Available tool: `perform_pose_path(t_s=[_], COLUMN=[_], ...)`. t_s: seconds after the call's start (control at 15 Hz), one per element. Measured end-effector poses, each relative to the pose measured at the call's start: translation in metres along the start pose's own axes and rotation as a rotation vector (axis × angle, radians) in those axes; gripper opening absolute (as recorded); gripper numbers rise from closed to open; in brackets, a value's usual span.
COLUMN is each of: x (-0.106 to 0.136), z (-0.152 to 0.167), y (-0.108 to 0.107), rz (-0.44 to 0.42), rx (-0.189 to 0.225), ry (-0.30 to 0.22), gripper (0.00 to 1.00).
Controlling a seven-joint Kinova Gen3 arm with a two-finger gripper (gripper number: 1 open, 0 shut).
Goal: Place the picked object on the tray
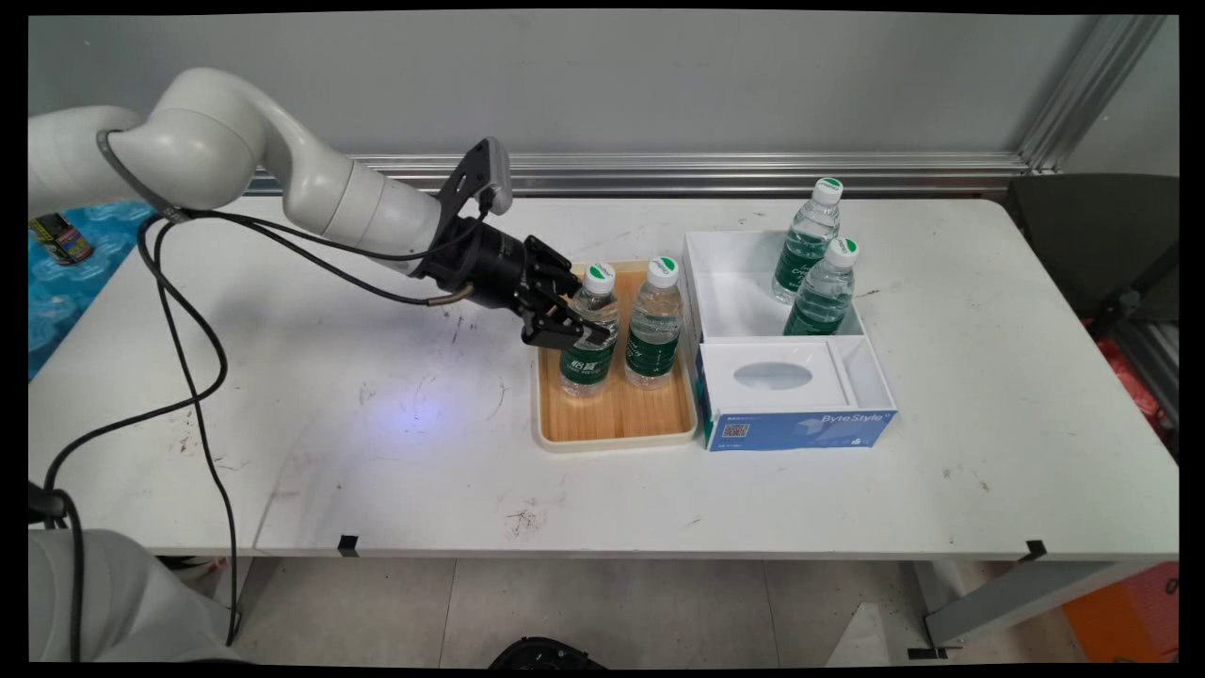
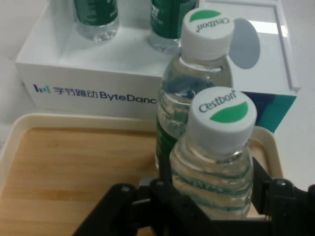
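My black gripper (image 1: pixel 576 320) is shut on the left water bottle (image 1: pixel 590 356), just under its white and green cap. The bottle stands upright on a wooden tray (image 1: pixel 617 441) near the table's middle. In the hand view the held bottle (image 2: pixel 216 162) sits between the two fingers (image 2: pixel 260 183), which press on its ribbed sides. A second like bottle (image 1: pixel 653 330) stands right beside it on the same tray, and the hand view shows that second bottle (image 2: pixel 197 73) just behind the held one.
A white and blue ByteStyle box (image 1: pixel 800 428) lies directly right of the tray, touching it. Two more bottles (image 1: pixel 805 247) (image 1: pixel 822 294) stand in its far open compartment. Black cables (image 1: pixel 193 377) hang from the arm over the table's left side.
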Motion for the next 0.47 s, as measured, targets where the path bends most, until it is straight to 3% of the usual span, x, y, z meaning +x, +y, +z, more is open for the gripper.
perform_pose_path(t_s=[0.13, 0.2, 0.47], x=[-0.0015, -0.0023, -0.0042], z=[0.0005, 0.0011, 0.0014], y=[0.0004, 0.0007, 0.0018], rz=[0.001, 0.002, 0.003], rx=[0.0, -0.001, -0.003], ry=[-0.001, -0.003, -0.005], gripper=[0.0, 1.0, 1.0])
